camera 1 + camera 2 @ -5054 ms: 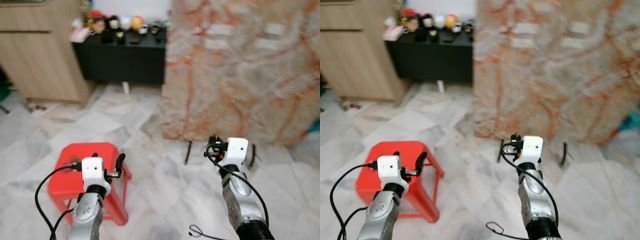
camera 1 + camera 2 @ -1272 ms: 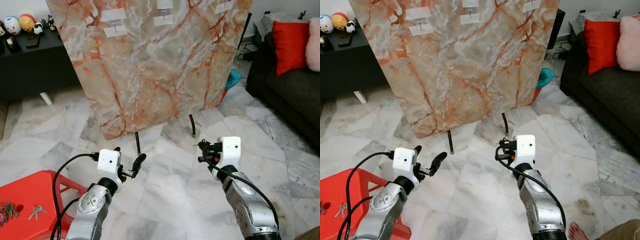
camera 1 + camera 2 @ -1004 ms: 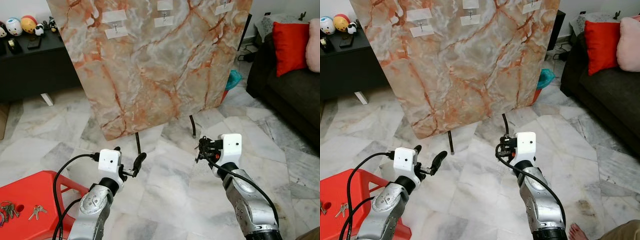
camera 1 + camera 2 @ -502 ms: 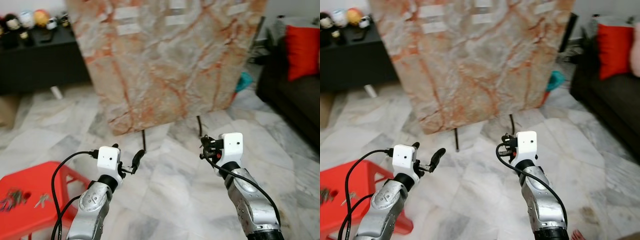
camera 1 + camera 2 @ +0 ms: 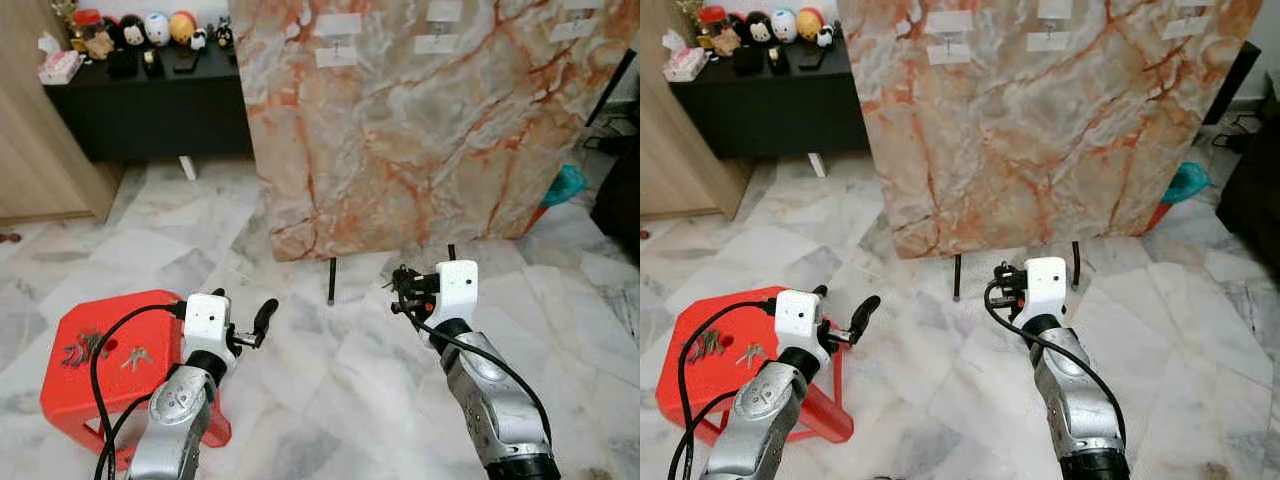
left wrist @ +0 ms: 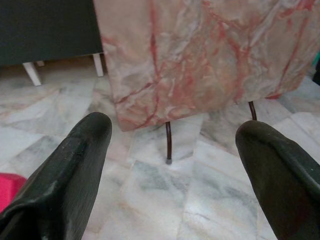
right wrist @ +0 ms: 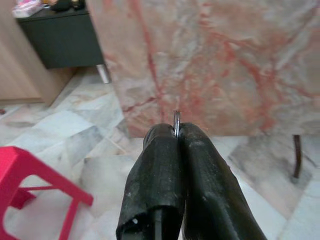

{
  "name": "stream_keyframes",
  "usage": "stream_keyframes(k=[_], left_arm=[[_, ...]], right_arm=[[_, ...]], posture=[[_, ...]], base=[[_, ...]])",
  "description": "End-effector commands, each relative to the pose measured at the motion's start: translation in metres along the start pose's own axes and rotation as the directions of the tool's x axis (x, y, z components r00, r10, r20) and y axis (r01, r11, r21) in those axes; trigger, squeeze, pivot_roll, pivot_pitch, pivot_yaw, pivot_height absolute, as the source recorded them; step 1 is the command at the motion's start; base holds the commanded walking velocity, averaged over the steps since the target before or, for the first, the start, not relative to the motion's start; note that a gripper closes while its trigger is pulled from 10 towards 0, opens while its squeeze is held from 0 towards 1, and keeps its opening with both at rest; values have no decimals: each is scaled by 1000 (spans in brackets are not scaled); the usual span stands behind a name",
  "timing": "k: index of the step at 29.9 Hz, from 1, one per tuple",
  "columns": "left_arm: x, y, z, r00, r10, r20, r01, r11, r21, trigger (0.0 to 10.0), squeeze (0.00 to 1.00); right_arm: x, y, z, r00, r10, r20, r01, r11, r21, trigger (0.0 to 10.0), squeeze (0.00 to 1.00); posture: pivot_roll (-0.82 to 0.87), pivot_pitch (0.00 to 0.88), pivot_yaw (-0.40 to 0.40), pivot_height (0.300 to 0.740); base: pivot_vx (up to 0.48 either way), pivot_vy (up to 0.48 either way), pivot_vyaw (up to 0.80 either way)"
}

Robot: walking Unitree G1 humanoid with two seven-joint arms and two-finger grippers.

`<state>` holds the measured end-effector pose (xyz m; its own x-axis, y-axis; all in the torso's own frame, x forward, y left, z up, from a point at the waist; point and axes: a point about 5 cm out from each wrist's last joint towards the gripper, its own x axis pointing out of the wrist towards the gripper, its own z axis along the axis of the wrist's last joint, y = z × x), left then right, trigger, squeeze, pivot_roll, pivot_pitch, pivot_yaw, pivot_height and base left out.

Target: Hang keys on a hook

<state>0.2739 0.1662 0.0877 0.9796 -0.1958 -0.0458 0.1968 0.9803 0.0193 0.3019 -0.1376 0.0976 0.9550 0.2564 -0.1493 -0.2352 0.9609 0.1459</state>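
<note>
Right pincer [image 7: 176, 131]: its two black fingers were pressed together on a thin metal ring, a sliver of which stood up between the tips; in the head views a small dark bunch of keys [image 5: 403, 283] hung at those tips, in front of the board's legs.
Left pincer [image 6: 170, 145]: spread wide with nothing between its fingers, held out low above the floor beside the red plastic stool [image 5: 62, 385].
Handling (judgement): the held keys were probably light, rigid metal on a loose ring, free to swing and slide; a grip on the ring itself, leaving its loop free, would suit threading it over a hook.
Hooks: small metal hooks on white rectangular patches [image 5: 337, 27] sat near the top of the upright orange-veined marble-pattern board [image 5: 440, 130], well above the right pincer.
Stool as holder: its seat carried two more key bunches, one with coloured tags [image 5: 78, 351] and a plainer silver one [image 5: 133, 353] just beside it.
Black low cabinet [image 5: 150, 105]: its top held a row of small figurines [image 5: 145, 28].
Floor: pale grey-veined marble tiles [image 5: 330, 390].
</note>
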Motion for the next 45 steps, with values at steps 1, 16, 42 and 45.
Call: stream_keyframes(k=[1, 16, 42, 45], left_arm=[[-1, 1, -6, 999, 8, -31, -8, 1000, -2, 10000, 0], [-2, 4, -5, 999, 13, -36, -13, 1000, 6, 10000, 0], [-3, 8, -5, 999, 29, -38, -29, 999, 22, 10000, 0], [-3, 8, -5, 999, 30, -39, -29, 999, 22, 10000, 0]], right_arm=[[1, 1, 0, 1000, 2, 0, -2, 1000, 6, 10000, 0], [3, 4, -1, 1000, 14, -6, -14, 1000, -24, 10000, 0], [3, 3, -1, 1000, 21, -8, -22, 999, -40, 10000, 0], [3, 4, 0, 1000, 22, 2, -21, 999, -42, 10000, 0]], posture=[[78, 107, -10, 740], [86, 110, -9, 740], [92, 117, -9, 740], [89, 118, -8, 740]], base=[[0, 0, 0], [0, 0, 0], [-137, 0, 120], [-301, 0, 613]])
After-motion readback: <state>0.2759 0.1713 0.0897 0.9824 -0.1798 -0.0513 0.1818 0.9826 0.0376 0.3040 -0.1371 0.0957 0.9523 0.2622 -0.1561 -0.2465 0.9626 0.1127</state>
